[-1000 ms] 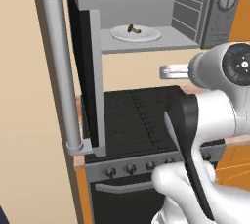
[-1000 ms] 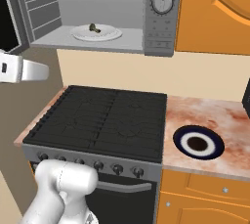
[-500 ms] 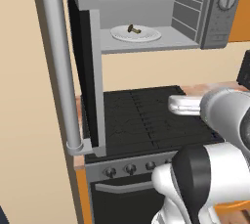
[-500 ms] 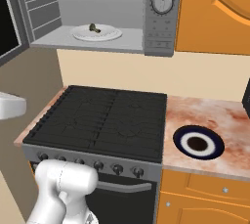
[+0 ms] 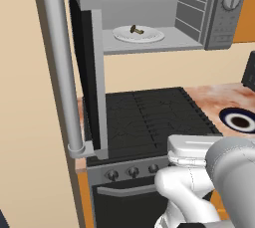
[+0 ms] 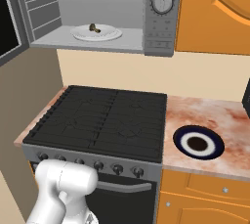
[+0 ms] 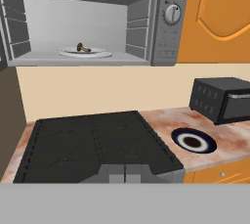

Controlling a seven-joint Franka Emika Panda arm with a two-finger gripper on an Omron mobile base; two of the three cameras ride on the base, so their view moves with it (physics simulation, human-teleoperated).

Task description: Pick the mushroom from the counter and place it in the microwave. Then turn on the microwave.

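Lowered arm; mushroom [image 5: 135,30] rests inside microwave [image 5: 219,18].

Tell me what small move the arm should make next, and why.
Probably swing toward the open door to push it shut. The mushroom already lies on the plate inside the microwave, and the door stands wide open, so the knob comes after.

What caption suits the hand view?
Mushroom on the white plate inside the open microwave, above the stove.
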